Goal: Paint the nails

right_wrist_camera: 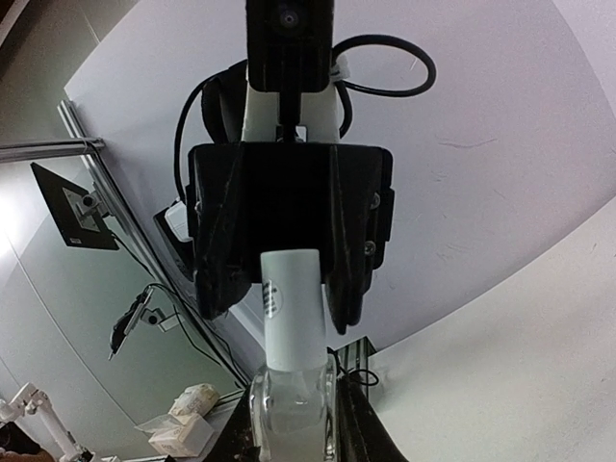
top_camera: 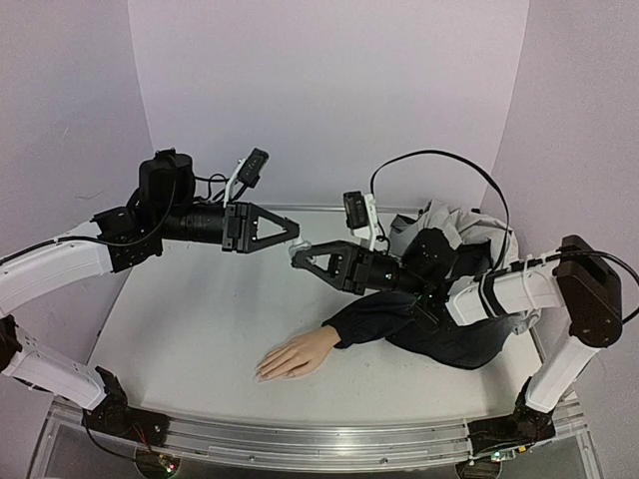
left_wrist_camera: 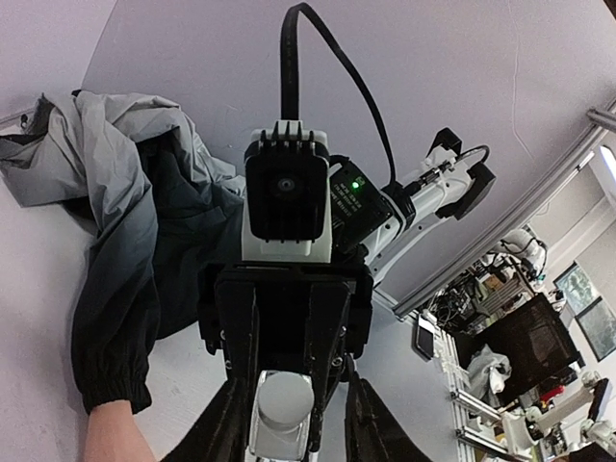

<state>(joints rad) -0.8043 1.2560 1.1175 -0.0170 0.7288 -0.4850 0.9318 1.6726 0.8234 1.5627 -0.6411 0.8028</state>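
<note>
Nails (top_camera: 264, 371) at the fingertips of the peach mannequin hand (top_camera: 298, 353) are too small to pick out from above. The hand lies flat on the white table (top_camera: 190, 329) near its front edge, fingers pointing left. Its dark navy sleeve (top_camera: 384, 314) runs back and right to a crumpled grey jacket (top_camera: 454, 222). Both grippers meet tip to tip in the air over the middle of the table, well behind the hand. The left gripper (top_camera: 292, 235) reaches rightward, and the right gripper (top_camera: 301, 257) reaches leftward just beside it.

From the left wrist, the left gripper's own fingers (left_wrist_camera: 231, 423) flank a white cap (left_wrist_camera: 284, 404). Whether they pinch it or stand a little off it cannot be told. The right gripper's body faces the camera just beyond the cap. Only the wrist end of the mannequin hand shows, at the lower left corner beside the sleeve cuff and off to the side of the cap.

From the right wrist, the right gripper is clenched on a small clear glass bottle (right_wrist_camera: 289, 414). The bottle's white cap points away into the gap between the left gripper's black fingers.
</note>
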